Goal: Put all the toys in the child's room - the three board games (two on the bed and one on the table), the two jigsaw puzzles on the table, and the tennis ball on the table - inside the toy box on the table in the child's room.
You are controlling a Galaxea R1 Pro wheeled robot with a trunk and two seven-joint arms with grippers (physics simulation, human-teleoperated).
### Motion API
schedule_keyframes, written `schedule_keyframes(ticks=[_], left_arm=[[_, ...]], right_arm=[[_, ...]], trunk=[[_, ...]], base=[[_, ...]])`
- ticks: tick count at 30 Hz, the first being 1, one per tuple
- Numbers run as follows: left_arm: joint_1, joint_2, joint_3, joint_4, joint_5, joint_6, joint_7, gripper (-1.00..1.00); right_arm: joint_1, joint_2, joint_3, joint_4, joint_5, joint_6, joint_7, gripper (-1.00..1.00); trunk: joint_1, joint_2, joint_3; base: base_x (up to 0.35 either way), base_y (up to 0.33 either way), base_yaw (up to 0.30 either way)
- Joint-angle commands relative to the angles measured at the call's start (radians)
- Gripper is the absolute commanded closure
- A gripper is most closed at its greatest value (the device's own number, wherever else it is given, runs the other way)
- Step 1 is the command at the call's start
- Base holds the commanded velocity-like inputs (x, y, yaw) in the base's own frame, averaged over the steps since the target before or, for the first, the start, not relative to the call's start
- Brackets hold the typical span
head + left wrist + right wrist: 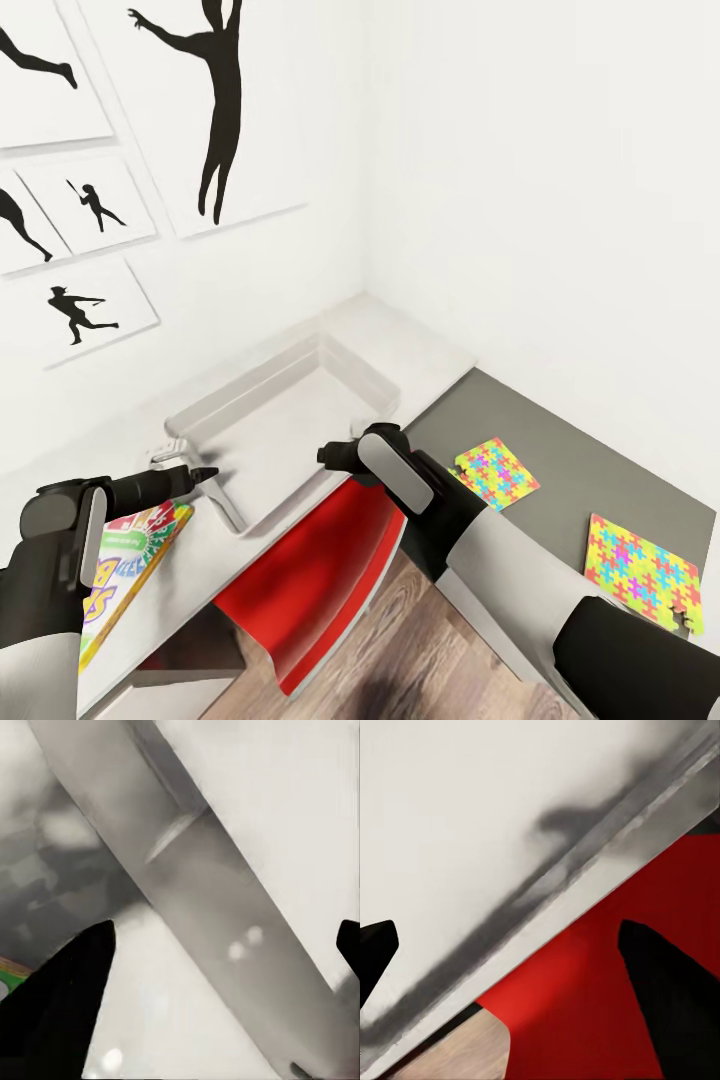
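Head view has me facing the corner of the table [440,350], with the toy box [290,420] sitting empty on the pale top near that corner. My left gripper [190,470] hovers at the box's near-left rim; the left wrist view shows its fingers spread wide with nothing between them, the translucent wall running across. Beside that arm, on the front edge of the top, lies the Skip-Bo board game [125,565], just short of the box. My right gripper [335,455] hangs over the front edge by the box's near wall, fingers also wide and empty, the red chair [320,570] below. Both jigsaw puzzles [497,472] [643,570] rest on the lower dark section, well apart from either gripper. I judge the game is the closest pick: I'd approach low and level, pinch its edge, and lift clear of the rim before releasing.
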State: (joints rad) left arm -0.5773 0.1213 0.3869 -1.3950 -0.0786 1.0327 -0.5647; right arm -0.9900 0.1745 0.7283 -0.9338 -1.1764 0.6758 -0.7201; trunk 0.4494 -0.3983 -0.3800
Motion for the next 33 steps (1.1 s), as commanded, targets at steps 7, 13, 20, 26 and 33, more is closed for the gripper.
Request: schedule_keyframes(ticks=[7,13,20,26,33], left_arm=[[-0.001,0.0,0.001,-0.002,-0.008,0.004,-0.009,-1.0],[-0.001,0.001,0.001,-0.005,-0.008,0.006,-0.009,-1.0],[-0.001,0.007,0.01,-0.014,-0.007,0.009,-0.012,-1.0],[-0.001,0.011,0.048,-0.035,-0.002,0.012,-0.071,-1.0],[0.0,0.027,0.058,-0.042,-0.002,0.012,-0.122,-1.0]], right_arm=[[-0.001,0.0,0.002,0.0,-0.009,0.004,-0.01,-1.0],[-0.001,0.0,0.002,-0.001,-0.01,0.004,-0.01,-1.0],[0.0,0.0,0.002,-0.019,-0.01,0.004,-0.011,-1.0],[0.001,0.0,0.002,-0.091,-0.009,0.005,-0.013,-1.0],[0.001,0.0,0.001,-0.108,-0.009,0.005,-0.014,-1.0]], trunk=[[0.001,-0.002,-0.002],[0.001,-0.002,-0.002],[0.001,-0.002,0.004],[0.001,-0.002,0.013],[0.001,-0.002,0.024]], base=[[0.0,0.0,0.0],[0.0,0.0,0.0],[0.0,0.0,0.0],[0.0,0.0,0.0],[0.0,0.0,0.0]])
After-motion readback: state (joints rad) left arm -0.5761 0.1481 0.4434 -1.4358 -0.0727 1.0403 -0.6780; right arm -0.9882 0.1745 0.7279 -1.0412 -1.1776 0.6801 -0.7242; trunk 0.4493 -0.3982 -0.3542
